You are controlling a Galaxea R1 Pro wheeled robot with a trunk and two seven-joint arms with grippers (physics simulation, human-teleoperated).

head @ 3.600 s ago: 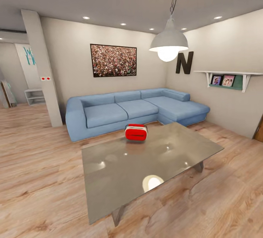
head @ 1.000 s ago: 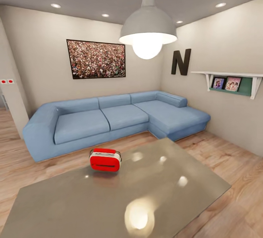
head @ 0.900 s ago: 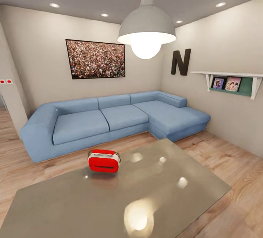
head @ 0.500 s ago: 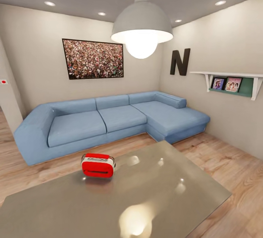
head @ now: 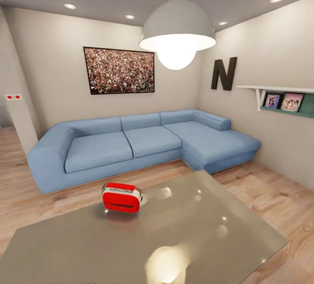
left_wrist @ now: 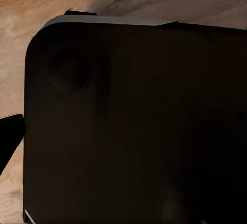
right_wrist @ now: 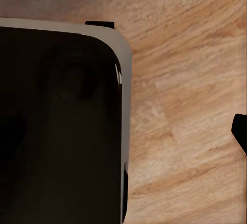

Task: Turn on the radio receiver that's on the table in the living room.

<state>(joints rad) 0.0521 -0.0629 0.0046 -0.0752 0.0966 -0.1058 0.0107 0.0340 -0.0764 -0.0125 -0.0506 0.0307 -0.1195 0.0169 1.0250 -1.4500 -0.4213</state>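
Head view: we stand at the near edge of the table (head: 209, 231), whose glossy grey top fills the lower part of the scene, with the radio receiver (head: 122, 197) upright on its far-left part, close to the far edge and well apart from the right-hand corner. Neither arm appears in this view. In the left wrist view a dark rounded body (left_wrist: 134, 126) fills the picture over wood-plank floor (left_wrist: 31, 7), and one dark finger tip (left_wrist: 9, 136) shows at the margin; the right wrist view shows a like dark body (right_wrist: 56, 126), floor (right_wrist: 180, 105) and one dark tip (right_wrist: 240, 134). We cannot tell how far either claw is open, and nothing is seen held in either. The step in hand is, we judge, the approach: we should close on the radio until it lies within reach, then raise an arm over the tabletop toward its controls, which do not show on the side facing us. The blue sofa (head: 144, 142) bounds the far side, leaving a strip of floor between it and the table; the pendant lamp (head: 178, 25) hangs overhead; open floor lies left and right.
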